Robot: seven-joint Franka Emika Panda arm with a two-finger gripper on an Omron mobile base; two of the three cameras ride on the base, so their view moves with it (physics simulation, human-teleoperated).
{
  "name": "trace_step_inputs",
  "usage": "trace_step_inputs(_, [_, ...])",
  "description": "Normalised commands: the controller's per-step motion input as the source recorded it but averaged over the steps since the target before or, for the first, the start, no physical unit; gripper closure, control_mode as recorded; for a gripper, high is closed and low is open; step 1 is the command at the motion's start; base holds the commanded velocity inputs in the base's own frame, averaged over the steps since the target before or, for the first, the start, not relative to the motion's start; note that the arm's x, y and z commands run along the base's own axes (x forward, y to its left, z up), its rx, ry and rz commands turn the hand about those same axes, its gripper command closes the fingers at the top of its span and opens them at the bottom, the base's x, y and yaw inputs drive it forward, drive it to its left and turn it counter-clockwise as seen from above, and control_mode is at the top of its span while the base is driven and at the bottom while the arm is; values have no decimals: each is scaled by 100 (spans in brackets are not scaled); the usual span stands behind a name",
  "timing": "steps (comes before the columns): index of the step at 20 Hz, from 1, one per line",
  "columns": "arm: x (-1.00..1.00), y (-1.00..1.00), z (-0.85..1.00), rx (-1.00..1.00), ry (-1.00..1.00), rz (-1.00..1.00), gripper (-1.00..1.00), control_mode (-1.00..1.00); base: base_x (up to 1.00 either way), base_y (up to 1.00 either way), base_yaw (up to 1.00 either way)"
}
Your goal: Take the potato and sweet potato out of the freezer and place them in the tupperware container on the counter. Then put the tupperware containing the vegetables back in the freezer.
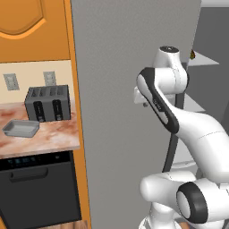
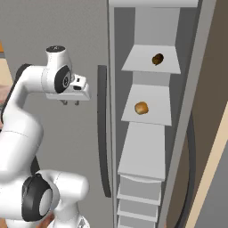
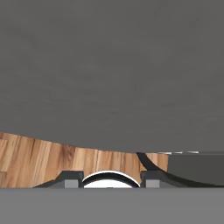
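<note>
**Freezer open, both vegetables on its shelves**

Freezer (image 2: 151, 26) stands open. The sweet potato (image 2: 157, 59) lies on an upper shelf, the potato (image 2: 141, 107) on the shelf just below it. The gripper (image 2: 70, 103) points down in front of the grey door (image 1: 116, 89), beside the dark handle (image 2: 102, 129), fingers a little apart and holding nothing. The tupperware container (image 1: 20, 128) sits on the counter (image 1: 53, 136), just in front of the toaster (image 1: 47, 103).

Hand (image 2: 70, 103) downward, fingers apart, empty
</note>
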Motion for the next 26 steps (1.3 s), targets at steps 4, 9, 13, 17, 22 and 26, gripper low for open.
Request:
trace_step_inputs(4, [-10,0,0,0,-1,0,-100,-100,0,0,0])
trace_step_inputs(9, [-49,0,1,0,-16,0,-100,-100,0,0,0])
trace_step_inputs(13, [-65,0,21,0,-25,-3,-100,-100,0,0,0])
trace_step_inputs(17, [-62,-3,34,0,-24,-4,-100,-100,0,0,0])
trace_step_inputs(22, [-53,-7,33,0,-13,-5,-100,-100,0,0,0])
trace_step_inputs(26, [-44,-8,28,0,-2,-5,-100,-100,0,0,0])
